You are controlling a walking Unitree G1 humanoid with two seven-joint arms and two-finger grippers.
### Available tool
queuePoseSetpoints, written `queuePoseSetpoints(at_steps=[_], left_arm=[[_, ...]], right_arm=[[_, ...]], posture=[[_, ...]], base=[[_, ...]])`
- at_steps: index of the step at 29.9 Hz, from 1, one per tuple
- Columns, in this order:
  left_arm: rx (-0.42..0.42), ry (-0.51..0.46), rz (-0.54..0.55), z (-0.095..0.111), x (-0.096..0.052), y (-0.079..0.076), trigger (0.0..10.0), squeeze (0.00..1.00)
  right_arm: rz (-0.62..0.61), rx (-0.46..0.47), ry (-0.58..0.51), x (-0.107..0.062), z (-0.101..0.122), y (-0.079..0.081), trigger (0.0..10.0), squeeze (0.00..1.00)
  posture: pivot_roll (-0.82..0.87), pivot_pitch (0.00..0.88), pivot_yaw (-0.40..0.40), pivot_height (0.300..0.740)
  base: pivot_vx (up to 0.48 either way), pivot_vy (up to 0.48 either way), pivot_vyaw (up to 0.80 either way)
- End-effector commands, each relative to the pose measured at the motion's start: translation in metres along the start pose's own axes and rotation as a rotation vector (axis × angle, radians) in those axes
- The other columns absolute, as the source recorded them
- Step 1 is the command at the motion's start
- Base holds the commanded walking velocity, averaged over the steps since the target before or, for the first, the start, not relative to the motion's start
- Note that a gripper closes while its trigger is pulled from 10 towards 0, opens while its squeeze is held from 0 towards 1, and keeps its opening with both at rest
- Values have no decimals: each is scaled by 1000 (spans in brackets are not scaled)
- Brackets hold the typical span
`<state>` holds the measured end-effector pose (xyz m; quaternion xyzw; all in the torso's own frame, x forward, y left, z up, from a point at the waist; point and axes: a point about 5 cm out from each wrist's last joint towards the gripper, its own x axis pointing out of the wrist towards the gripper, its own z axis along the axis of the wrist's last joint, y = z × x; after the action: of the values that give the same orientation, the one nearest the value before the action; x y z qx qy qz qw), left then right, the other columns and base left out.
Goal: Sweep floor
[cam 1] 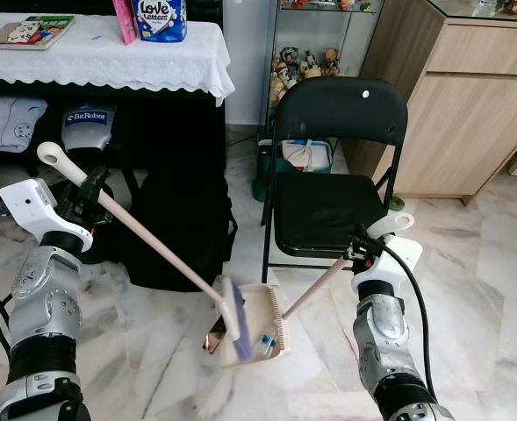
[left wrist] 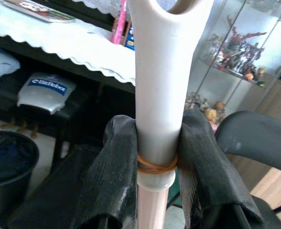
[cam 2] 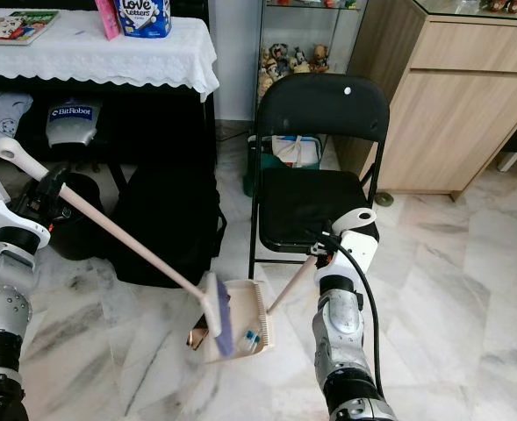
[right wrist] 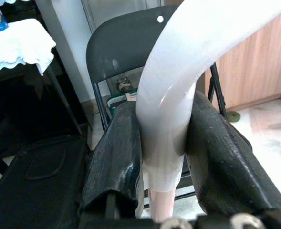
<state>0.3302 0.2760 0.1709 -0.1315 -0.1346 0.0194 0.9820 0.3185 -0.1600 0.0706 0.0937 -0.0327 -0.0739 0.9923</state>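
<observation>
Over marble, pale long-handled broom [cam 1: 153, 241]

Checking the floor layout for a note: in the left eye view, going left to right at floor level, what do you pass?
Left hand on the broom handle → black bag → dustpan → folding chair → right hand → wooden cabinet.

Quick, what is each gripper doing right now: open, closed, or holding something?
Left gripper: closed on the broom handle.
Right gripper: closed on the dustpan handle.
</observation>
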Motion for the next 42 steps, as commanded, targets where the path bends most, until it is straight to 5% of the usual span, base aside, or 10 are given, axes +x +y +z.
queuePoseSetpoints(at_steps=[1, 5, 15, 33, 42], left_arm=[[35, -38, 13, 6, 0, 1, 10000, 0], [62, -41, 24, 5, -1, 2, 10000, 0], [331, 45, -65, -16, -7, -12, 10000, 0], [375, -8, 23, -20, -9, -12, 10000, 0], [345, -7, 2, -38, -17, -37, 10000, 0]], right_arm=[[-3, 22, -73, 5, 15, 0, 10000, 0], [-1, 24, -76, 5, 16, 0, 10000, 0], [-11, 41, -85, 7, 20, -2, 10000, 0], [-18, 46, -93, 8, 23, -3, 10000, 0], [-26, 52, -112, 8, 26, -2, 10000, 0]], posture=[[-49, 46, -40, 740], [-47, 45, -41, 740], [-47, 51, -41, 740], [-45, 60, -39, 740], [-45, 58, -32, 740]], base=[[0, 0, 0], [0, 0, 0], [0, 0, 0], [0, 0, 0], [0, 0, 0]])
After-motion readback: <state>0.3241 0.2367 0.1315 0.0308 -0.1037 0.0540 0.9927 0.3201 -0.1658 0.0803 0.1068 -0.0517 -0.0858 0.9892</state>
